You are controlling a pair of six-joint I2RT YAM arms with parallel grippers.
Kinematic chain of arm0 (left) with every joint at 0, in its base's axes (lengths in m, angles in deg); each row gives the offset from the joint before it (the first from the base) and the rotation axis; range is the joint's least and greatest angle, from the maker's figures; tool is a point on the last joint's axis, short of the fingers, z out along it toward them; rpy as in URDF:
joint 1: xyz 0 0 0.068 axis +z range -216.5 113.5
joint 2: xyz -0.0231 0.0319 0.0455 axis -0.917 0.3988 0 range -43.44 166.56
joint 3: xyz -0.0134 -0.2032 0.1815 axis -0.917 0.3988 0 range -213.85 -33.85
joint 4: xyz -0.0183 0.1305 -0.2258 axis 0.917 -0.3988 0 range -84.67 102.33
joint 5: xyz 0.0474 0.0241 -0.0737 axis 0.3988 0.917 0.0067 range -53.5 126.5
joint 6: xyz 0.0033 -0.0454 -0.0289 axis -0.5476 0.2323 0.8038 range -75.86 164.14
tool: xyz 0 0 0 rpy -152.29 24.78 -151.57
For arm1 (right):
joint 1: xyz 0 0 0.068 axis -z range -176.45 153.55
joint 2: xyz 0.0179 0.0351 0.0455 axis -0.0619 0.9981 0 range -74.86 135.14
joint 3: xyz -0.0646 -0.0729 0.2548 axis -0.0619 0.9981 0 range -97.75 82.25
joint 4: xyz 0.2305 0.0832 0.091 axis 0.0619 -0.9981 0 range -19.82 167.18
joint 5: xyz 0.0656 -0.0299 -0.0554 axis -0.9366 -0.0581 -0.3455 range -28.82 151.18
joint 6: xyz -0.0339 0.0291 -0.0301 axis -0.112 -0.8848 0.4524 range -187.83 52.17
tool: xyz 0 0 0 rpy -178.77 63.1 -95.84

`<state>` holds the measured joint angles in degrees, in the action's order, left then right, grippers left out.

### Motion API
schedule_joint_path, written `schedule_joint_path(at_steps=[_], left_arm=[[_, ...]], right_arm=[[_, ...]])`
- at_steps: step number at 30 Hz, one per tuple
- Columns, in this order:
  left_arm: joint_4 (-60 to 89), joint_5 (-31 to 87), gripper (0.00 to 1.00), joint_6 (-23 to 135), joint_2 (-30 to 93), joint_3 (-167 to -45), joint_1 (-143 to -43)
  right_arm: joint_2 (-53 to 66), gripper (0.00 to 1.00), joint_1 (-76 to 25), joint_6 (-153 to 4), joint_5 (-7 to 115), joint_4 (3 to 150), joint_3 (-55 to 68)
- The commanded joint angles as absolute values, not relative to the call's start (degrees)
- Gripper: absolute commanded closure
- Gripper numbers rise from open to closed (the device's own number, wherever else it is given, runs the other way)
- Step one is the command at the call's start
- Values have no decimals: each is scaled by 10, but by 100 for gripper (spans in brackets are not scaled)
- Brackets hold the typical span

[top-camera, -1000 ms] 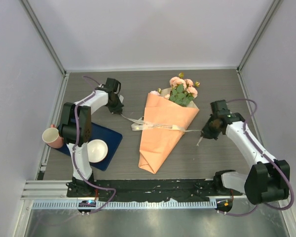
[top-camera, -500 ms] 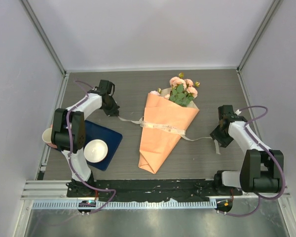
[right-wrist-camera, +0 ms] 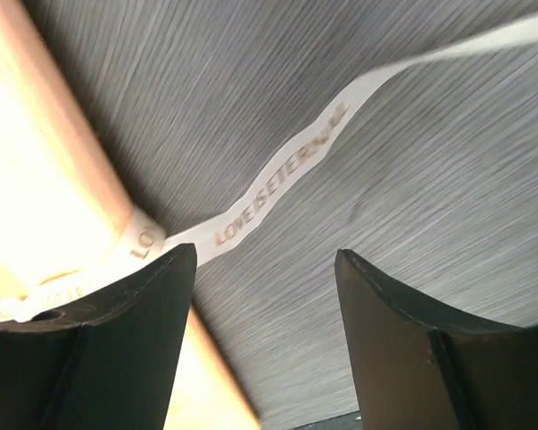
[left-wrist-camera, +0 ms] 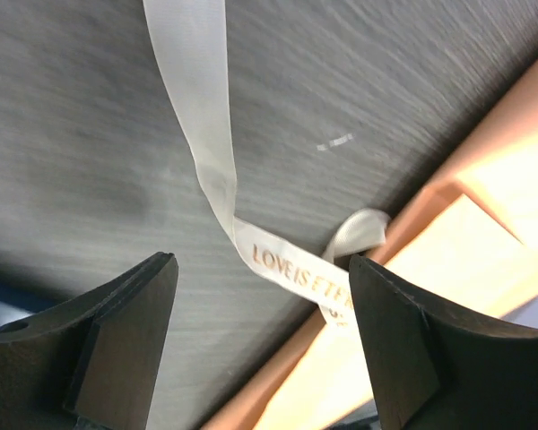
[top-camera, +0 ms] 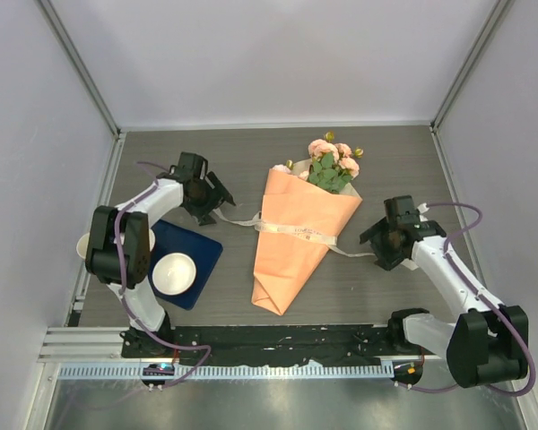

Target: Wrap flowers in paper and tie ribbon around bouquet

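From above, the light is bright and even, falling from overhead; the walls (top-camera: 278,63) read clean white with a faint lilac cast. Shadows are soft and short: a thin dark edge hugs the bouquet (top-camera: 296,264) on the table (top-camera: 251,152), and smudges sit under the left arm (top-camera: 117,242) and right arm (top-camera: 444,269). That view is sharp throughout.

The left wrist view is rougher. The table grain smears into streaks, the paper (left-wrist-camera: 493,260) burns out to pale yellow glare at lower right, and the fingers (left-wrist-camera: 117,340) are dark, soft-edged slabs. The ribbon (left-wrist-camera: 202,134) print is readable.

The right wrist view looks alike: paper (right-wrist-camera: 36,179) blown white at left, streaked table, ribbon (right-wrist-camera: 282,184) losing focus towards the top right.
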<state>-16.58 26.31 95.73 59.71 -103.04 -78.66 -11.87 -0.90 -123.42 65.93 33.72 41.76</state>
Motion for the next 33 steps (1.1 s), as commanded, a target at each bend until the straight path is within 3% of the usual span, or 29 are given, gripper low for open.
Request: schedule_joint_path(at_steps=[1, 8, 19, 25, 26, 29, 33], left_arm=[[-136, 250, 17, 1057, 532, -994, -807], [-143, 238, 16, 1167, 524, -963, -825], [-108, 257, 10, 1273, 523, -926, -852], [-182, 315, 8, 1303, 542, -967, -862], [-198, 322, 7, 1309, 549, -976, -862], [-237, 336, 7, 1320, 572, -1002, -863], [-245, 354, 10, 1359, 585, -1015, -885]], right_arm=[[-122, 30, -59, -1452, 656, 392, 426], [-114, 40, -129, -1647, 687, 456, 476], [-41, 44, -163, -1709, 717, 524, 505], [-3, 64, -165, -1714, 737, 536, 510], [-2, 76, -164, -1713, 744, 535, 511], [-1, 88, -164, -1706, 752, 535, 514], [3, 92, -164, -1697, 763, 536, 517]])
